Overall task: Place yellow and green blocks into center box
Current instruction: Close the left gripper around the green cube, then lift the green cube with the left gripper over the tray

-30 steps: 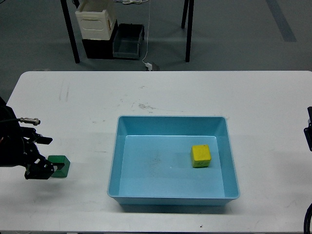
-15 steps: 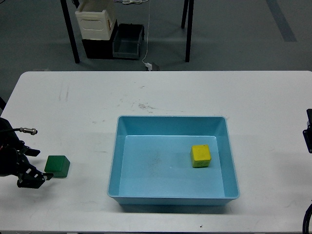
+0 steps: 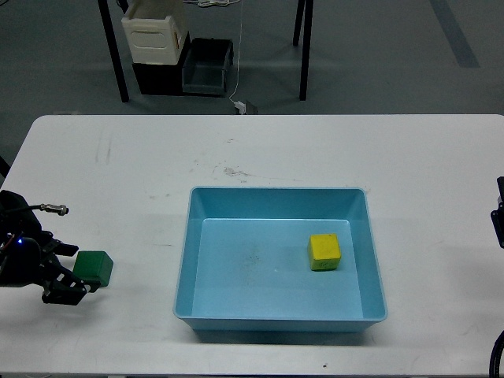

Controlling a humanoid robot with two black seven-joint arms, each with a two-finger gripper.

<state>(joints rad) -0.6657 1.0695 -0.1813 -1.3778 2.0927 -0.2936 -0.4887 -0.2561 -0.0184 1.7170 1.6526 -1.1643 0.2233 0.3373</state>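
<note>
Left gripper (image 3: 76, 277) has moved back in on the green block (image 3: 94, 268) near the tabletop's (image 3: 315, 150) left edge, fingers open astride it; yellow block (image 3: 324, 251) already sits in the blue box (image 3: 279, 316). Grasp seems imminent.

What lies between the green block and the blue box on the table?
Nothing: in the head view, only bare white table separates the green block from the blue box.

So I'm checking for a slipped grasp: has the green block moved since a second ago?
No. The green block sits at the same distance left of the blue box; only the left gripper shifted around it.
</note>
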